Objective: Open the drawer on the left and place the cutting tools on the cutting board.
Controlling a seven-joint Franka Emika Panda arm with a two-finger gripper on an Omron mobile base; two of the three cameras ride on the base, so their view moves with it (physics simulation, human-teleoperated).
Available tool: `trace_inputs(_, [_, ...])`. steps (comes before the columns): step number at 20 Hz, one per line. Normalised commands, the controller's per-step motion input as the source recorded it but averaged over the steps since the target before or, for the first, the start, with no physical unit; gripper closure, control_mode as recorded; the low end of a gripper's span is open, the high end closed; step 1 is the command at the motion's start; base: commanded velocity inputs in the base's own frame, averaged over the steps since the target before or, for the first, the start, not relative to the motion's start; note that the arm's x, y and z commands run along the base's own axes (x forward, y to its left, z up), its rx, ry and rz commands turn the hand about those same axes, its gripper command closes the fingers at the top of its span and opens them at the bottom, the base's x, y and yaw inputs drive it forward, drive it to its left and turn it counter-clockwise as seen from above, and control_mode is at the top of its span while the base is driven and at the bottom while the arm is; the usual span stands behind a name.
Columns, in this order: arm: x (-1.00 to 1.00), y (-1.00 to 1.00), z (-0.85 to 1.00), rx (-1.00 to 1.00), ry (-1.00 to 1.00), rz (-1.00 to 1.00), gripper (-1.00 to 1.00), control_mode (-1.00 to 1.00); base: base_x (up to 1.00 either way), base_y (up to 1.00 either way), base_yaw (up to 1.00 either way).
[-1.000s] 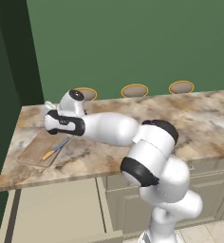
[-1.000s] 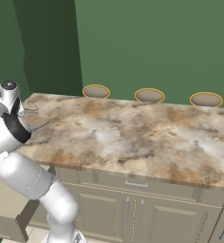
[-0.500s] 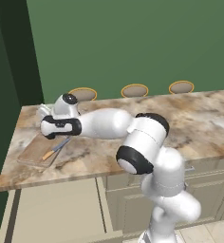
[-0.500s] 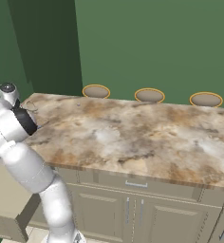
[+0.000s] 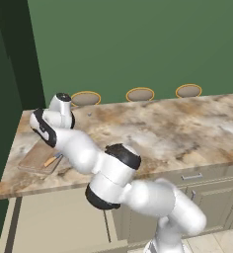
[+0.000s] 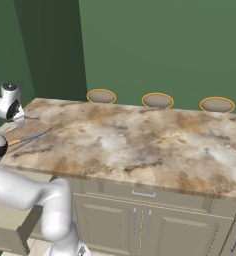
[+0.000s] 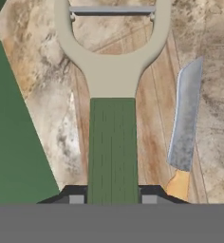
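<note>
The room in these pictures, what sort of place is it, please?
Most likely a kitchen, computer-rendered. A long marble-patterned counter runs over beige cabinets with silver handles, and a wooden cutting board on it carries an orange-handled knife. The tool holds a green-handled peeler.

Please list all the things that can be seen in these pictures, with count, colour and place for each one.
peeler: one, dark green handle, pale Y-shaped head, held above the cutting board
knife: one, orange handle, blue-grey blade, lying on the board
cutting board: one, light brown wood, left end of the counter
counter: one, beige-brown marble
drawer: one, pale beige, pulled open below the board
round seats: three, grey with yellow rims, behind the counter
gripper: one, dark fingers, shut on the peeler's handle
</note>
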Motion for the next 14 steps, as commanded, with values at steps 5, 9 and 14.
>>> trace_inputs(5, [0.07, 0.27, -0.08, -0.13, 0.08, 0.0, 1.0, -1.0, 0.0, 0.0, 0.0])
trace_inputs(9, [0.05, 0.05, -0.17, -0.11, 0.0, 0.0, 1.0, -1.0, 0.0, 0.0, 0.0])
trace_inputs(14, [0.0, 0.0, -0.44, -0.13, 0.0, 0.0, 1.0, -1.0, 0.0, 0.0, 0.0])
